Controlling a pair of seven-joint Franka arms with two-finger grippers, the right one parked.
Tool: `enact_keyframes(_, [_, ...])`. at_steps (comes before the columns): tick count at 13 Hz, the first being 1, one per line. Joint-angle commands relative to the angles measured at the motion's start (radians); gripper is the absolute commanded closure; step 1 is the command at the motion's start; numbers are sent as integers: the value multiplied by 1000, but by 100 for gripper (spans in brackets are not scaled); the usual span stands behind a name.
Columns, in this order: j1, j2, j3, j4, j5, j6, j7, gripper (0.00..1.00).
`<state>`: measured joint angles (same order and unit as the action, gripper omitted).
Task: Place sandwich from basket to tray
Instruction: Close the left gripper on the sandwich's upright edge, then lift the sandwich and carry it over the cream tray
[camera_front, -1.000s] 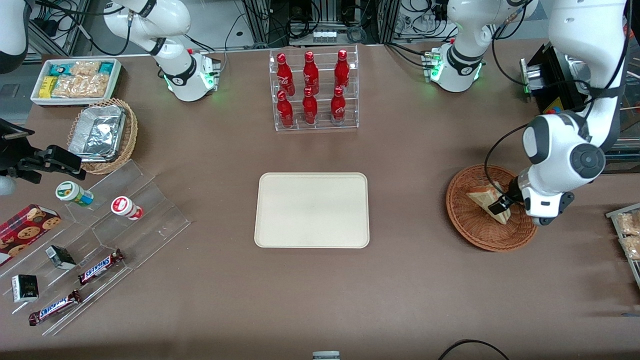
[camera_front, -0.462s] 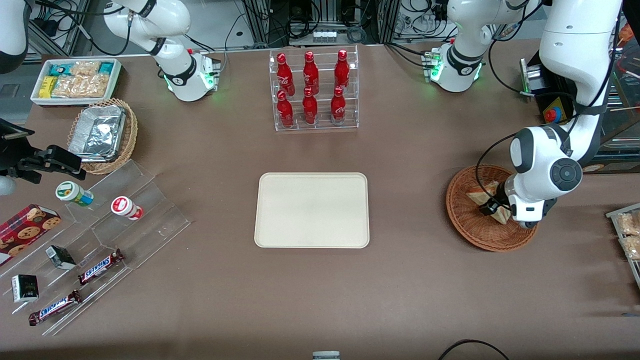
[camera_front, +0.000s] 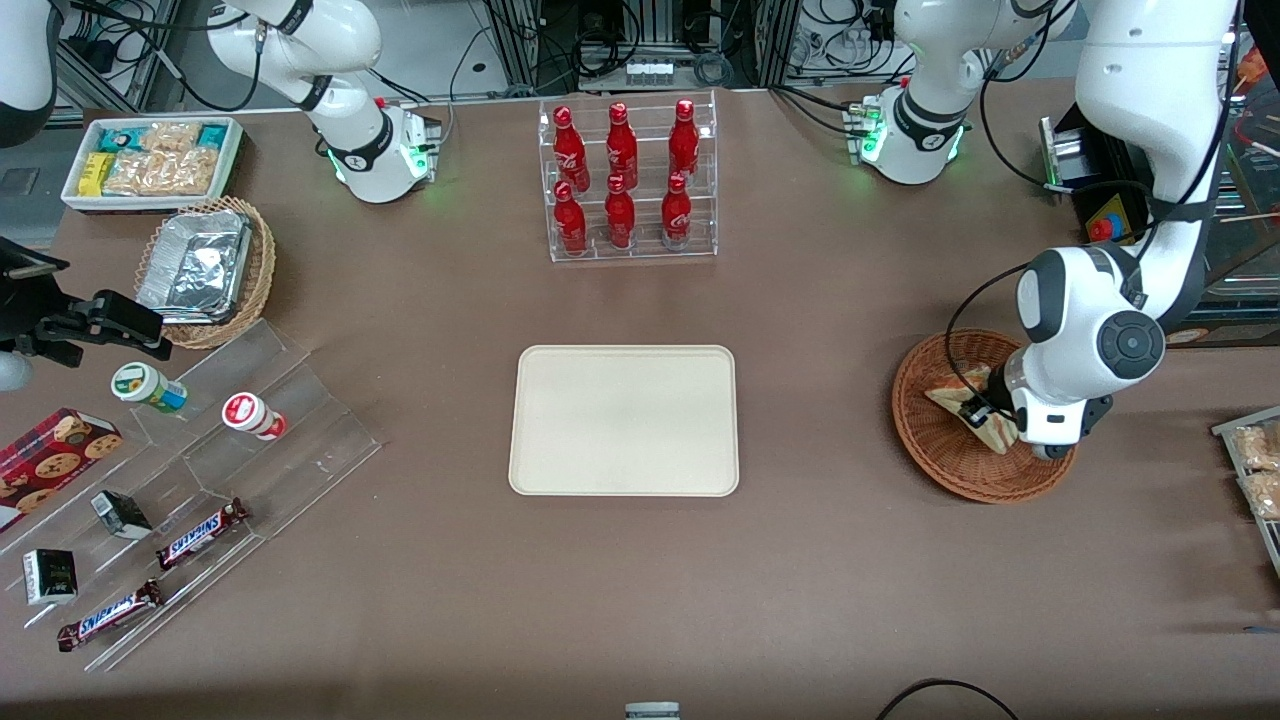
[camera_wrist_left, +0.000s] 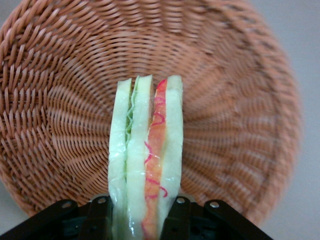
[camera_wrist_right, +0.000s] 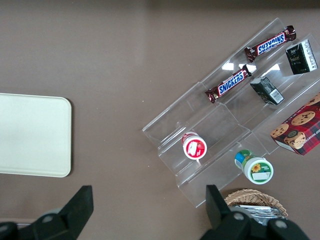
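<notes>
Gripper: your left gripper (camera_wrist_left: 142, 217) sits low over the basket, its two fingers (camera_wrist_left: 176, 215) pressed against the outer bread faces, pinching the sandwich.
Sandwich: the sandwich (camera_wrist_left: 145, 160) stands on edge between the pads, filling layers facing the wrist camera, so you squeeze bread rather than filling. From the front it (camera_front: 962, 402) is still within the basket's rim.
Basket: the basket (camera_front: 925, 455) lies toward the working arm's end of the table; whether the wedge has cleared the weave you cannot tell.
Tray: the tray (camera_front: 623, 420) lies bare mid-table, well apart, so you likely need a lift, then a sideways carry.
</notes>
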<state>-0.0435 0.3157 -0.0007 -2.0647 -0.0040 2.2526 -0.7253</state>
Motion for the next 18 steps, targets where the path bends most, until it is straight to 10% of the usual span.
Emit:
enact_keyframes(1, [-65,-9,4,147,-1,-129,18,70])
enact_keyframes(11, [-447,321,-28,523,-10,-153,105,74])
enact_keyframes(18, [-463,463,-169,664,-7,-154,116,70])
